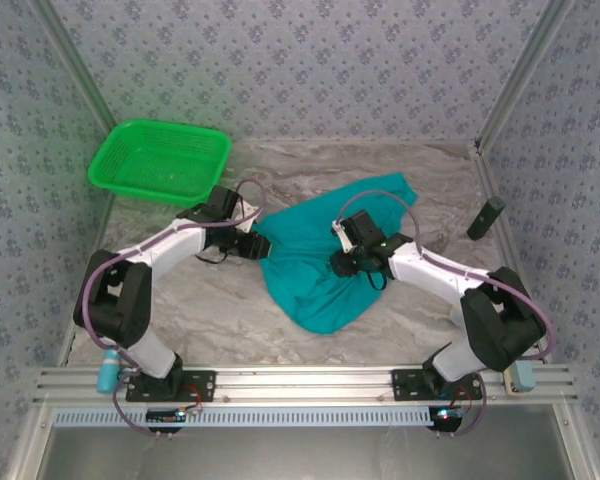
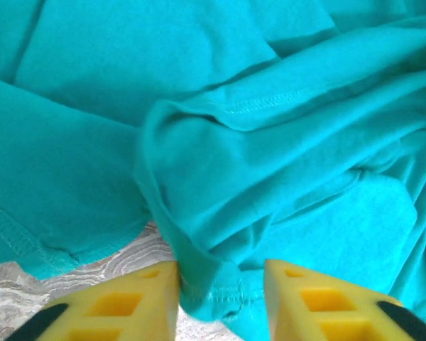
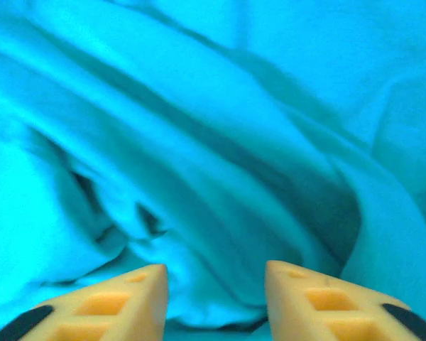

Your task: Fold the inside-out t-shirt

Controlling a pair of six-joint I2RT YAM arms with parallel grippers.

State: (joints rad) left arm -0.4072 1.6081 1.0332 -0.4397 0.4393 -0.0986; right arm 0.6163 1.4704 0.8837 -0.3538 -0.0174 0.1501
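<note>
The shirt (image 1: 325,265) lies in a crumpled heap at the middle of the table (image 1: 210,310), slightly right of centre and well apart from the basket (image 1: 160,160) in the upper left. The left gripper (image 2: 221,273) sits at the heap's left edge, its jaws apart, with a hem fold (image 2: 216,298) lying loose between them — not pinched, as far as the wrist view shows. The right gripper (image 3: 216,273) hangs over the heap's middle, jaws likewise parted above rumpled folds, holding nothing.

The cloth looks thin, light and limp — it will probably sag, drag and bunch rather than keep a shape, and a pinch may catch more than one layer. The best hold is likely a seam, such as the stitched edge (image 2: 248,106) in the upper middle of the left wrist view, taken at two spread points so the shirt can be drawn flat.
</note>
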